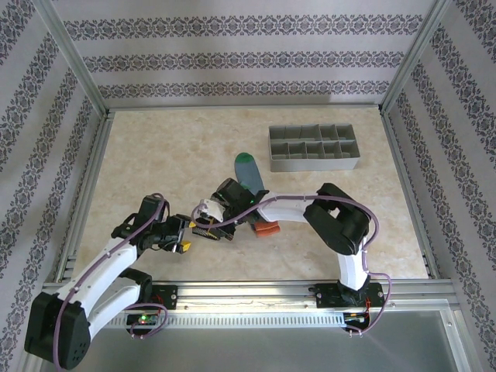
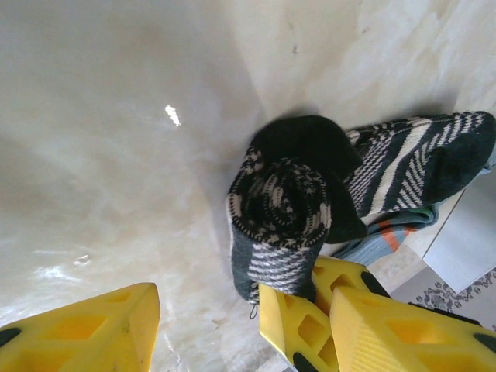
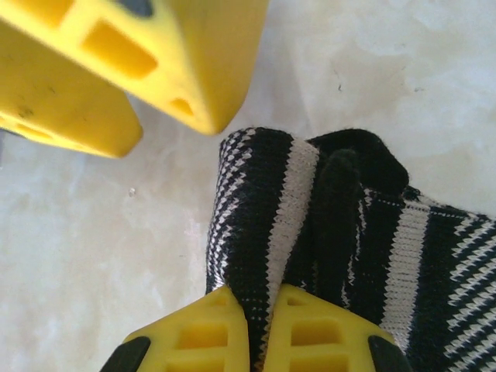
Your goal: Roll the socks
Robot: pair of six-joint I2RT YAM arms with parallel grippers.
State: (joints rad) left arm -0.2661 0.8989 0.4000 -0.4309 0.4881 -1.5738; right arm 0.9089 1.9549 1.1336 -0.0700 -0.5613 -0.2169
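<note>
Top external view: the tabletop [image 1: 155, 147] lies mostly bare out to its railed edges, with one grey tray [image 1: 314, 163] at the far right. Two socks sit front-centre. The black striped sock [image 3: 256, 209] is half-rolled and pinched in the closed right jaws, with the grey-blue sock [image 1: 249, 172] partly beneath. The left jaws gape empty beside the roll.

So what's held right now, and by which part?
The right pincer is shut on the black striped sock, pinching fabric at its rolled end. The left pincer is open beside it, holding nothing.
</note>
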